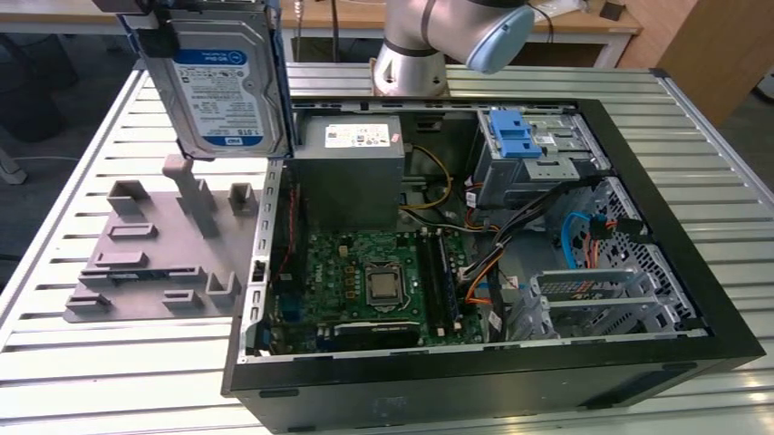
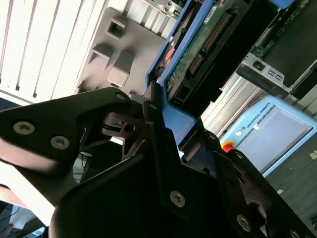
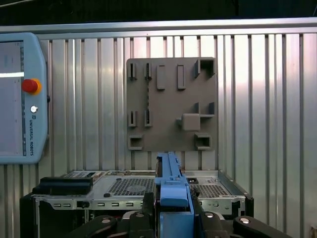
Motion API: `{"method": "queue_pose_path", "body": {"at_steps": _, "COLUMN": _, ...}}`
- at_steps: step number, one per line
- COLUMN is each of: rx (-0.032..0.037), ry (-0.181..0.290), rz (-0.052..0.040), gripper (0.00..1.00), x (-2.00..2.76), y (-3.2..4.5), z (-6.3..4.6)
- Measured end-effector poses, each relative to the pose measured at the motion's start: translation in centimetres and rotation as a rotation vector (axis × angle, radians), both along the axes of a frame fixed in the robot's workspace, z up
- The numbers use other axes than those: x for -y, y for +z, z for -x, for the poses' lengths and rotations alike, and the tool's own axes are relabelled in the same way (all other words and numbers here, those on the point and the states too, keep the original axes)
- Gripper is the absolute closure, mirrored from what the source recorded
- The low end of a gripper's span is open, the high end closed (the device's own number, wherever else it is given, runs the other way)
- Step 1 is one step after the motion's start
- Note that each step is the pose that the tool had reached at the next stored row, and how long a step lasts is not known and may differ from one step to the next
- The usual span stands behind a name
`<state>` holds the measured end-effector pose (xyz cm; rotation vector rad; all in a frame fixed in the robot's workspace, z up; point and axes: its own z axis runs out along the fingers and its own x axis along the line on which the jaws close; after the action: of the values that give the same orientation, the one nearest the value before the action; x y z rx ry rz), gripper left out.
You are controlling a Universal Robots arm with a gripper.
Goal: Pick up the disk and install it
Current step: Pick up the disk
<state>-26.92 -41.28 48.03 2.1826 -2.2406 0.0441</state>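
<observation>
Transport looks to be the step in hand. In the exterior view the flat silver metal disk (image 1: 224, 82), with a white-and-blue label and clipped in a blue plastic carrier frame, hangs upright. It is clear above the grey plastic slotted stand (image 1: 145, 263) and just beside the wall of the open black computer case (image 1: 484, 367). Both rest on the slatted metal table (image 1: 109, 362). The case holds a green motherboard (image 1: 362, 281), a grey power supply box (image 1: 351, 163), loose cables and a metal drive cage with a blue latch (image 1: 527, 136). Whether a bay in that cage is free I cannot tell. One pair of the stand's slots holds a thin stick, like a memory module; the others show nothing in them.

In the second wrist view the black gripper (image 2: 151, 106) is pinched on the edge of the blue frame. The disk's green circuit-board side (image 2: 203, 49) is turned to the camera, with the stand (image 2: 109, 54) beyond it.

In the first wrist view the blue frame's edge (image 3: 171, 183) rises out of the clamped gripper (image 3: 171, 210). Past it lie the stand (image 3: 171, 104), the case's perforated wall (image 3: 129, 186) and a pale blue control tablet (image 3: 20, 99).

Installing, I judge, calls for clearing the case wall and lining the frame up squarely with the cage.
</observation>
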Motion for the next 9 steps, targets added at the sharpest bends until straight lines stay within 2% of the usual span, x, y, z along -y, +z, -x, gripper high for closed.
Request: {"method": "queue_pose_path", "body": {"at_steps": 9, "rx": 0.0, "ry": 0.0, "rz": -0.0001, "gripper": 0.64, "x": 0.0, "y": -0.01, "z": -0.82}}
